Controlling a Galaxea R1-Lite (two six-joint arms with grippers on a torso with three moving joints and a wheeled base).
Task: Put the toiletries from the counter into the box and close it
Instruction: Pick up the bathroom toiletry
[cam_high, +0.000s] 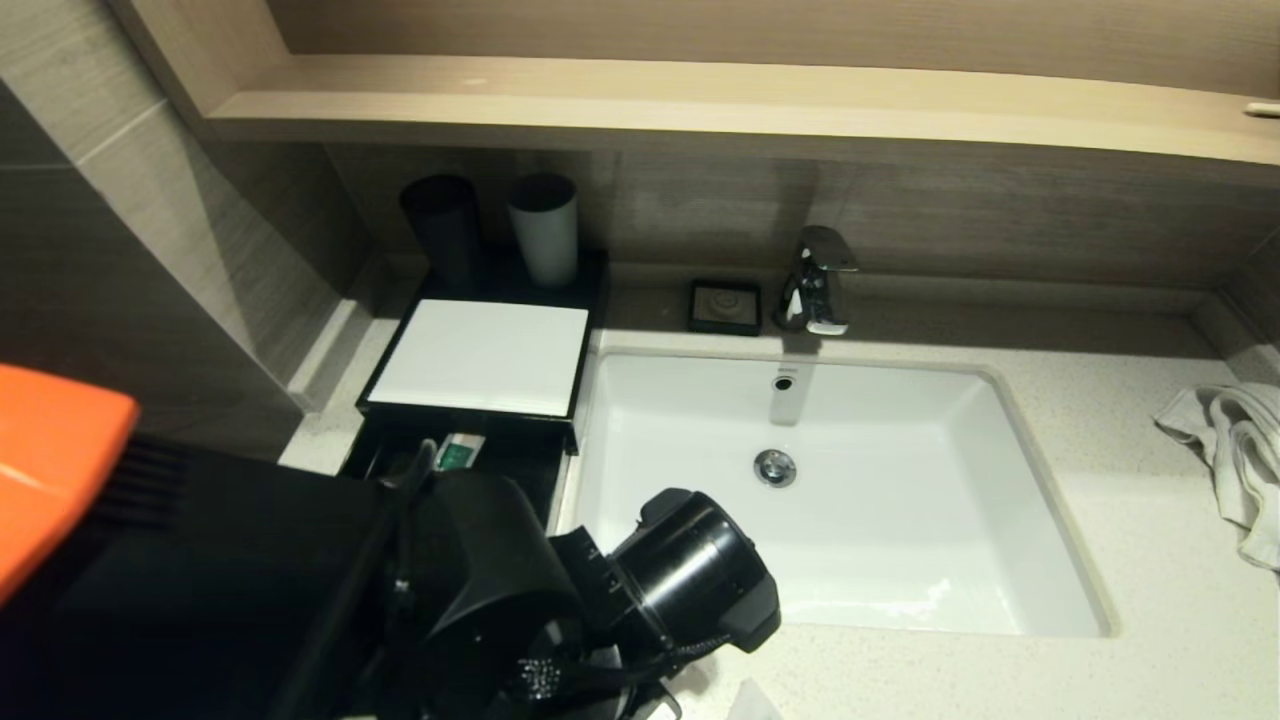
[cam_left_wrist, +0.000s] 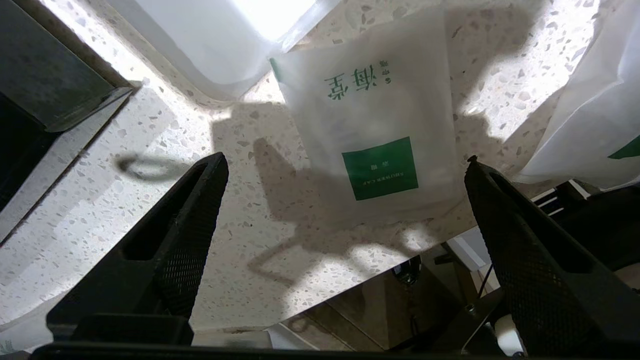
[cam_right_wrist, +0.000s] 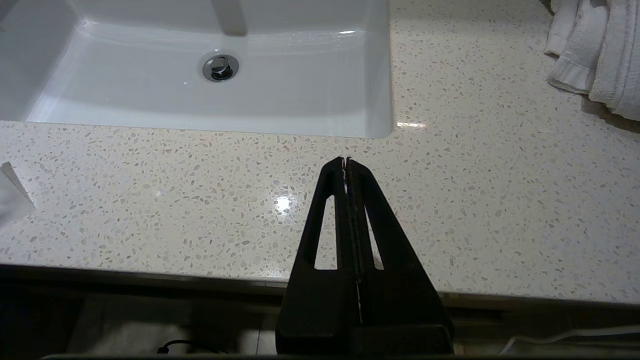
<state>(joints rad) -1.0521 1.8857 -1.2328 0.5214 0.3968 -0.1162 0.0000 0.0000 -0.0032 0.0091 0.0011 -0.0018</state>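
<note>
A white sachet with a green label (cam_left_wrist: 372, 125) lies flat on the speckled counter near the sink's corner. My left gripper (cam_left_wrist: 345, 160) hovers above it, open and empty, with one finger (cam_left_wrist: 190, 225) on each side. A second white sachet (cam_left_wrist: 595, 110) lies beside it, and a sachet corner shows in the head view (cam_high: 755, 700). The black box (cam_high: 595, 300) has a white top, and its open front part holds a green-and-white packet (cam_high: 460, 452). My right gripper (cam_right_wrist: 346, 161) is shut and empty over the counter's front edge.
The white sink (cam_high: 1000, 480) fills the middle, with the tap (cam_high: 818, 280) behind it. Two cups (cam_high: 545, 228) stand on the back of the box. A small black dish (cam_high: 725, 305) sits by the tap. A crumpled white towel (cam_high: 1230, 450) lies far right. My left arm (cam_high: 600, 590) hides the counter's front left.
</note>
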